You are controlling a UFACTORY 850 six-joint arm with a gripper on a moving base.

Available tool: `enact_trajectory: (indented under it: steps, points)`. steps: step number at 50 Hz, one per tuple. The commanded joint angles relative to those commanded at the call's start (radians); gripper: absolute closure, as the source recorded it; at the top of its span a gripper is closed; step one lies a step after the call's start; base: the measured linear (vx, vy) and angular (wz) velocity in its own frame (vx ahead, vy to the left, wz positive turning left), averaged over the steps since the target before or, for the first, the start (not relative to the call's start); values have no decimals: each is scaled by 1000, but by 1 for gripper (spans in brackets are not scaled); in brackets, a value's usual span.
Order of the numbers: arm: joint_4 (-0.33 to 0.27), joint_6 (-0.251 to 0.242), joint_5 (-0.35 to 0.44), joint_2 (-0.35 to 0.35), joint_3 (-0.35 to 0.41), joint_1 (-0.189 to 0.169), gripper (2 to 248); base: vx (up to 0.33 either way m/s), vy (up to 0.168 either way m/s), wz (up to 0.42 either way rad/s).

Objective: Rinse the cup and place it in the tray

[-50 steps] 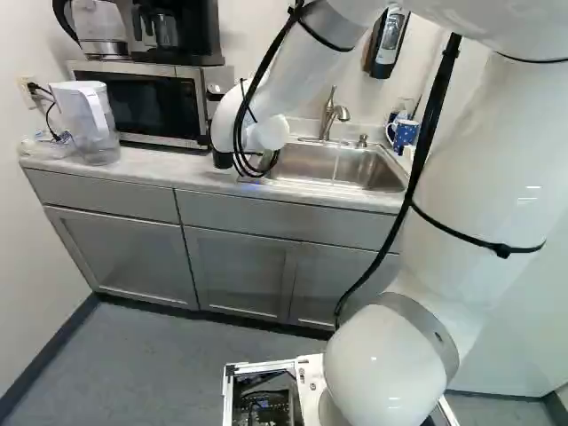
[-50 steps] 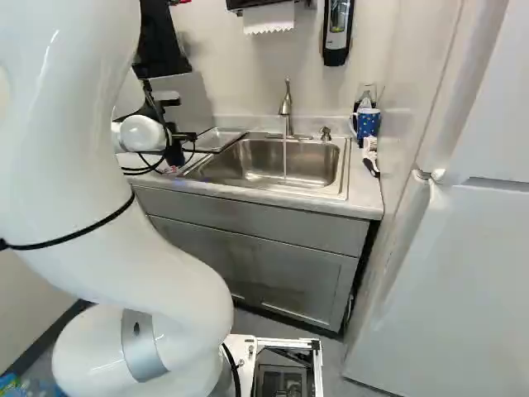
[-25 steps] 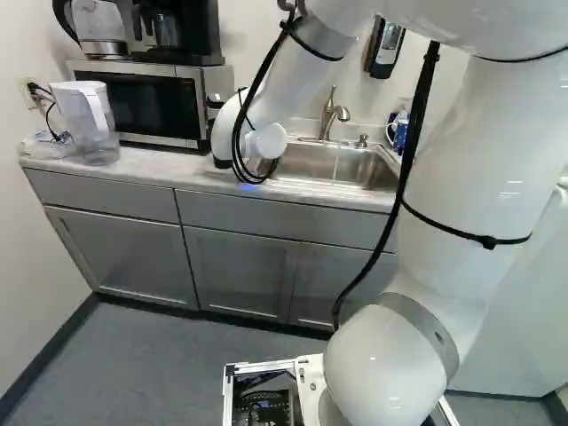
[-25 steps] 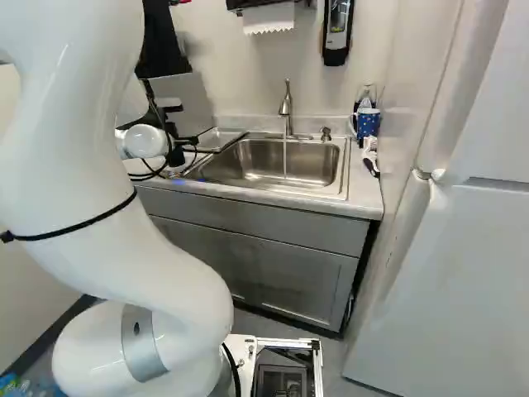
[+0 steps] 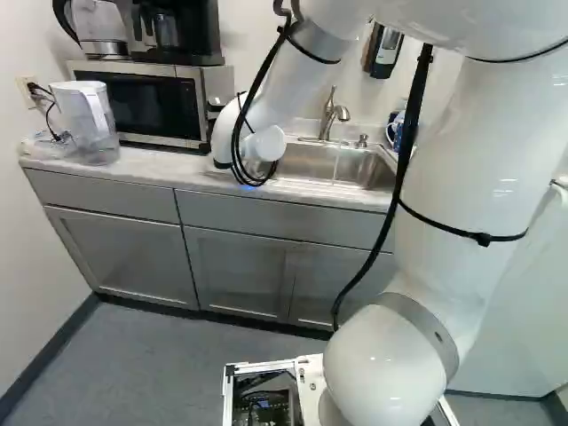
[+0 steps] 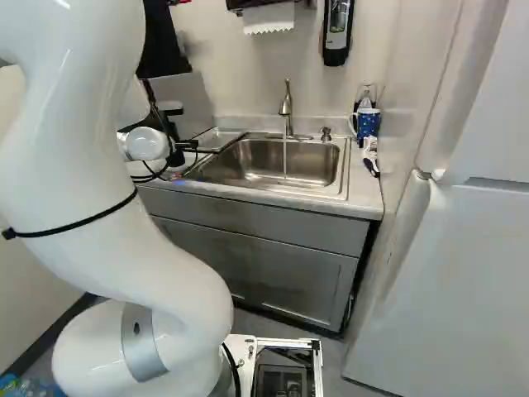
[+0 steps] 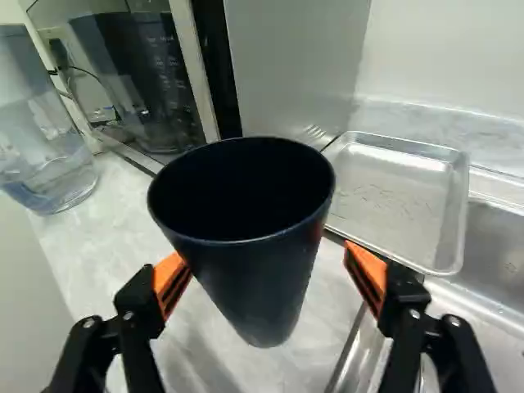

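Kept the gripper (image 6: 187,145) open around the dark cup (image 7: 266,270), with fingers (image 7: 365,270) wide apart and nothing clamped. Left a clear gap between cup and orange pad on the tray side; brought the other pad (image 7: 170,278) right up to the wall, too close to tell touching from just short of it. Had the cup between the fingers, over the countertop (image 7: 98,254) and seemingly standing on it. Showed its wide mouth upward and its narrow end down, with the long axis upright and across the line of the gripper's reach. Had the tray (image 7: 397,201) lying flat ahead of the tray-side finger, just beyond the cup, and the sink (image 7: 499,237) farther out on that same side. Had the microwave (image 7: 147,74) ahead, past the cup, and the clear pitcher (image 7: 49,155) ahead of the opposite finger, well off to its outer side. Ran a thin stream from the faucet (image 6: 286,107) into the sink, beyond the tray from the gripper.

Compared with a second earlier, lowered the arm's wrist end (image 6: 146,144) slightly toward the countertop and shifted the upper arm a little toward the microwave side. Moved barely at all over the last half second. Kept base, sink and tray in place.
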Motion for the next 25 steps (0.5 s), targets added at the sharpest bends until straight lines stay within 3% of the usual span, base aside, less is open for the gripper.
enact_trajectory:
  steps: [2,3,7,8,13,14,25]
  points:
    - [0,0,0,0,0,0,9,0,0,0]
    - [0,0,0,0,0,0,46,0,0,0]
    - [0,0,0,0,0,0,46,0,0,0]
    - [0,0,0,0,0,0,85,0,0,0]
    - [0,0,0,0,0,0,85,0,0,0]
    - [0,0,0,0,0,0,120,0,0,0]
    - [0,0,0,0,0,0,125,0,0,0]
